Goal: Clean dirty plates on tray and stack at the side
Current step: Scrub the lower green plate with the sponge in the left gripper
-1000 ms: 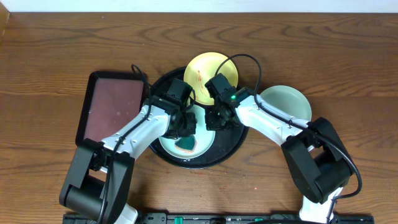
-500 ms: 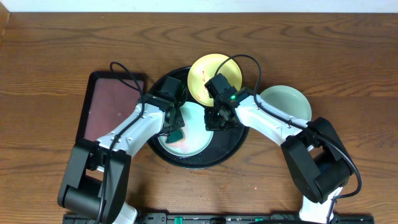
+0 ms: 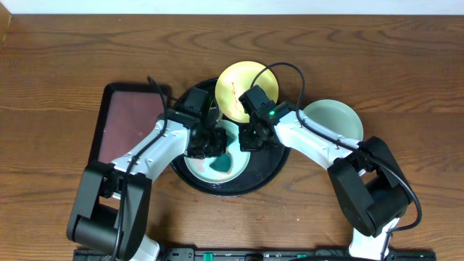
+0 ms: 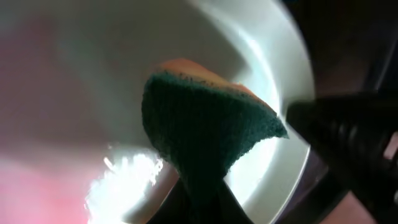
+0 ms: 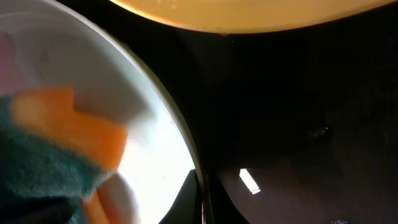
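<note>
Overhead view, two arms over a wooden table (image 3: 377, 65). A black tray (image 3: 268, 170) sits at centre frame and holds a turquoise plate (image 3: 199, 168) in its lower left part. A yellow plate (image 3: 243, 85), with thin red marks, lies across the tray's upper rim, partly over the tray. A second turquoise plate (image 3: 335, 119) rests on the table just right of the tray and looks unmarked. A maroon tray (image 3: 130, 127) lies at left, beside the black tray, with nothing visible on it

The left gripper (image 3: 208, 143) is clamped on a sponge (image 3: 220, 167), green with an orange layer, and presses it down into the turquoise plate. In the left wrist view the sponge (image 4: 205, 130) stands on the plate's floor near its rim (image 4: 261, 56), and a pink smear (image 4: 37, 180) spreads across the lower left of the frame

The right gripper (image 3: 250, 139) is at the right edge of that plate, jaws together on its rim. The right wrist view shows the rim (image 5: 155, 124) curving down to the fingertips at bottom centre, the sponge (image 5: 56, 149) at lower left, bare tray (image 5: 298, 112) at right and the yellow plate (image 5: 249, 12) along the top
</note>
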`<action>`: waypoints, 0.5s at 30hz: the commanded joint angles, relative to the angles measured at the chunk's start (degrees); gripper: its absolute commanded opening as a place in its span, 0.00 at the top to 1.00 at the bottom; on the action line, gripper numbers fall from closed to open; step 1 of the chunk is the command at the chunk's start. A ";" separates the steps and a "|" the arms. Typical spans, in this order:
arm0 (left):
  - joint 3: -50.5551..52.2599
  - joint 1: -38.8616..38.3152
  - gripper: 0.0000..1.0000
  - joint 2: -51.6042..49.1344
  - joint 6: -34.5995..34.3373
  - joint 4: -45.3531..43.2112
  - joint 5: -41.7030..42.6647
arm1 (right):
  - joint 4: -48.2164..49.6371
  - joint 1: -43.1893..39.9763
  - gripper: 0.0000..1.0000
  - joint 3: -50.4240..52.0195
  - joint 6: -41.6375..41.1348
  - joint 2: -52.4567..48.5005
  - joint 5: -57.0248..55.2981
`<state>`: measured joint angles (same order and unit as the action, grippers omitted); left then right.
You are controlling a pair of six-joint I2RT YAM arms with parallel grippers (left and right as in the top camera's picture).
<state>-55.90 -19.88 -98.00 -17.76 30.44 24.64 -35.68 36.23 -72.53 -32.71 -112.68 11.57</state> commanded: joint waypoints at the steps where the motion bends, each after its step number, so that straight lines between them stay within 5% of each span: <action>1: 0.44 0.09 0.93 -0.61 -2.47 -1.07 -10.51 | -0.26 -0.33 0.99 -0.83 -0.68 -0.90 -0.98; 4: 0.44 0.09 0.93 -0.61 -9.25 -0.50 -23.69 | -0.26 -0.42 0.99 -0.83 -0.68 -0.90 -1.01; 8: 0.44 0.09 0.93 -0.61 -14.97 1.22 -30.08 | -0.26 -0.42 0.99 -0.83 -0.68 -0.90 -0.98; 12: 0.44 0.09 0.93 -0.61 -16.35 4.81 -25.31 | -0.26 -0.42 0.99 -0.83 -0.68 -0.90 -1.01; 15: 0.44 0.09 0.93 -0.61 -8.52 6.58 -11.10 | -0.26 -0.42 0.99 -0.83 -0.68 -0.90 -0.98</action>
<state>-56.18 -20.25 -97.97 -31.42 34.28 4.80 -35.70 36.25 -72.58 -32.71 -112.79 12.12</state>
